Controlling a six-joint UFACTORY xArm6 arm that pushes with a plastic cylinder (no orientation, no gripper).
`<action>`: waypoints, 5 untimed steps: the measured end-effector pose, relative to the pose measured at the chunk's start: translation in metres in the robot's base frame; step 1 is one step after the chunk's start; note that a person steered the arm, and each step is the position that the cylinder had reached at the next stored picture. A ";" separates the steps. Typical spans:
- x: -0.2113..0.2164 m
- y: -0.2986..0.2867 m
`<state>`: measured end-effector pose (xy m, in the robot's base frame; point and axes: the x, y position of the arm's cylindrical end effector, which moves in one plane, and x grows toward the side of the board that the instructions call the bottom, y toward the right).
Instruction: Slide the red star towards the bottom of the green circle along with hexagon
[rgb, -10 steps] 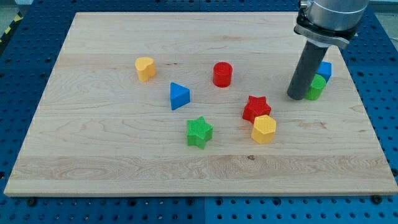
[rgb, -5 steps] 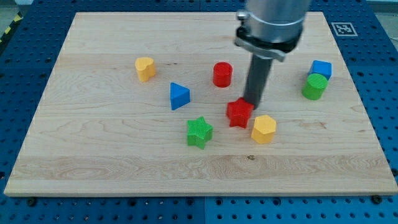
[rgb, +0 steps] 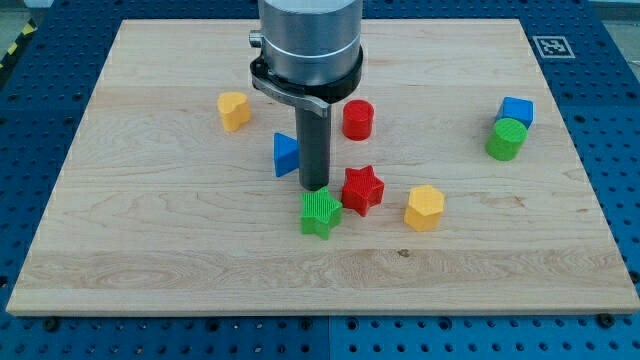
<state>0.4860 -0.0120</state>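
Just left of upright red star, my tip w/ nothing held, above green star.

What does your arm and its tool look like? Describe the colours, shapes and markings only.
My arm's end is a wide, smooth silver-grey cylinder with a black clamp-like collar around its base. A straight, dark grey round rod comes out below it, and my tip is its plain blunt end. No cables, labels or markings show.

Red star, yellow hexagon, green circle, pale wood board.
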 end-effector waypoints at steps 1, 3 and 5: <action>0.000 0.022; 0.001 0.060; 0.025 0.060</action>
<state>0.5105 0.0479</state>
